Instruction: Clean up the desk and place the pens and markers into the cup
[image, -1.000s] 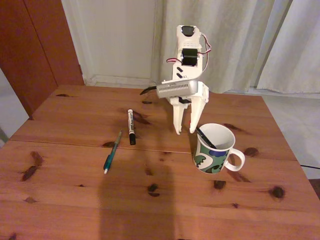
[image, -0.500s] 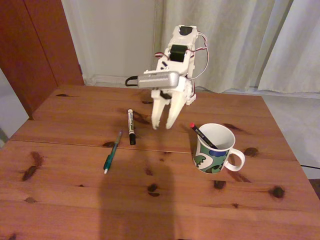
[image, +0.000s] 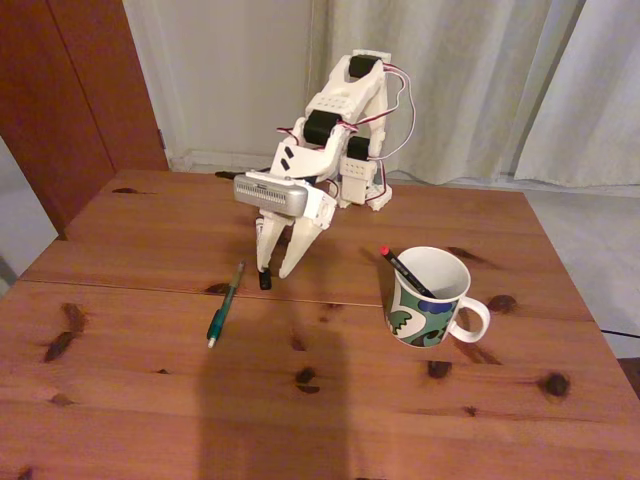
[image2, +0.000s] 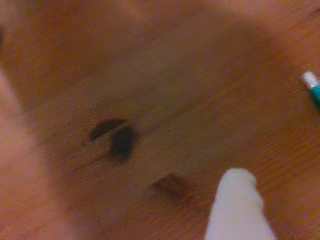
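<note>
The jaws (image: 277, 271) point down at the surface (image: 150, 400) with their two white fingers slightly parted and nothing gripped between them. In the fixed view the black cap of the marker (image: 265, 281) shows just below and between the fingertips; the rest of the marker is mostly hidden behind the fingers. In the blurred wrist view one white fingertip (image2: 239, 200) rises from the lower edge over bare wood.

Just left of the jaws in the fixed view lies the teal-green pen (image: 225, 305), slanted, its white tip toward the camera and apart from the marker. Its white tip also shows at the right edge of the wrist view. Well to the right stands the cup (image: 432, 297), a white mug with a green, blue and black pattern and its handle to the right. The thin black pen (image: 404, 271) leans inside it, its red end sticking out over the left rim.

The surface is reddish-brown knotty pine with dark knots and a seam running across it. Behind it hang pale curtains (image: 480, 80), with a light wall and a dark red-brown panel (image: 70, 90) at the left.
</note>
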